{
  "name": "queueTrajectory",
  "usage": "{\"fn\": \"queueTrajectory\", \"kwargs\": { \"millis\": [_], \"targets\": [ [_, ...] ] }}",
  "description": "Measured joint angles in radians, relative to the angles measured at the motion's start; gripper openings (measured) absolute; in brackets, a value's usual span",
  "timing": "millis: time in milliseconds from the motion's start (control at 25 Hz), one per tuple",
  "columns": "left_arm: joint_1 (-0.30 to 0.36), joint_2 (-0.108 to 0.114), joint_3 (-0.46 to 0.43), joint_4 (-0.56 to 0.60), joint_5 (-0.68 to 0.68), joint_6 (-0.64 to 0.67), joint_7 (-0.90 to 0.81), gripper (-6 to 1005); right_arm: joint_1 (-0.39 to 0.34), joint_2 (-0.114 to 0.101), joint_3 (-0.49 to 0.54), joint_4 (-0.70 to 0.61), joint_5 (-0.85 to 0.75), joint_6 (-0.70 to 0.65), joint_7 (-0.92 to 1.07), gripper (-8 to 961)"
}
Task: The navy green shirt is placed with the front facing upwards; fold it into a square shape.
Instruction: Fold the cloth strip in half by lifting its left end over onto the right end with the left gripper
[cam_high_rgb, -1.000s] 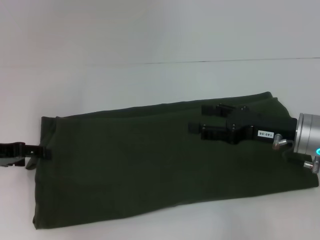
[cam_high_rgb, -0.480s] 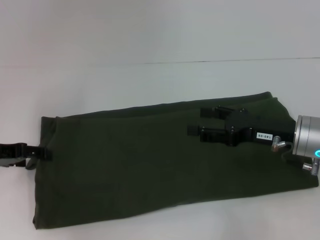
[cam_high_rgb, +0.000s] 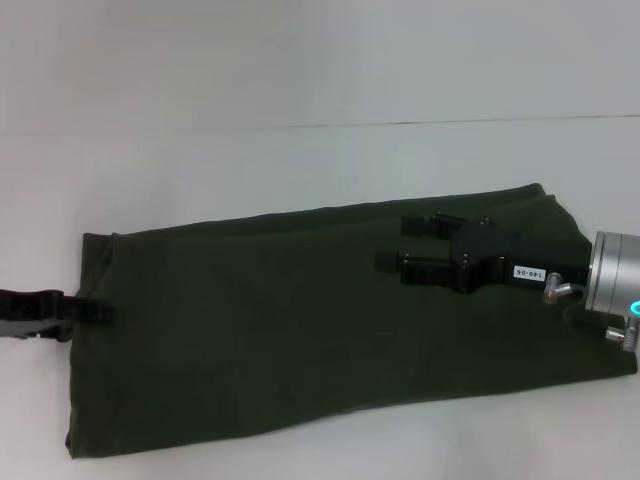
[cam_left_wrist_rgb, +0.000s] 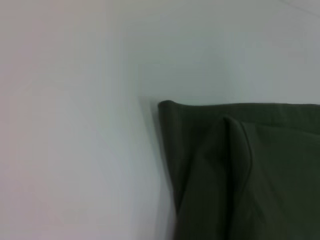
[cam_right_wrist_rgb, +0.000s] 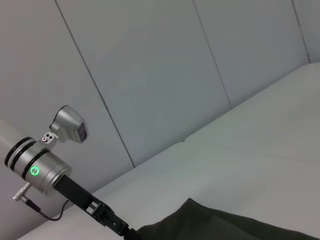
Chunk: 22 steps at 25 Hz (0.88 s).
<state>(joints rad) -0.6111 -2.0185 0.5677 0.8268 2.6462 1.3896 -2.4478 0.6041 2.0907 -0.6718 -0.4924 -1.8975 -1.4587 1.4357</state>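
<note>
A white table (cam_high_rgb: 300, 160) carries the navy green shirt (cam_high_rgb: 260, 340), folded into a long strip.

This looks like a robot test room or lab: a plain white table (cam_high_rgb: 300, 80) fills the frame, pale bare wall panels (cam_right_wrist_rgb: 150, 75) with thin dark seams stand behind it, in the upper part

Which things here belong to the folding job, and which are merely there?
Belong to the job:
navy green shirt, already folded into a long band
left gripper, at its left edge
right gripper, open above it

Merely there:
white table
</note>
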Motion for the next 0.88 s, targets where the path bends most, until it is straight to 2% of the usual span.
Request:
{"fn": "queueTrajectory", "kwargs": {
  "millis": [880],
  "targets": [
    [-0.044,0.014,-0.007,-0.093,-0.008,0.024,-0.011,790,-0.003,-0.002,0.0,0.0,0.0,0.005,0.0,894]
  ]
}}
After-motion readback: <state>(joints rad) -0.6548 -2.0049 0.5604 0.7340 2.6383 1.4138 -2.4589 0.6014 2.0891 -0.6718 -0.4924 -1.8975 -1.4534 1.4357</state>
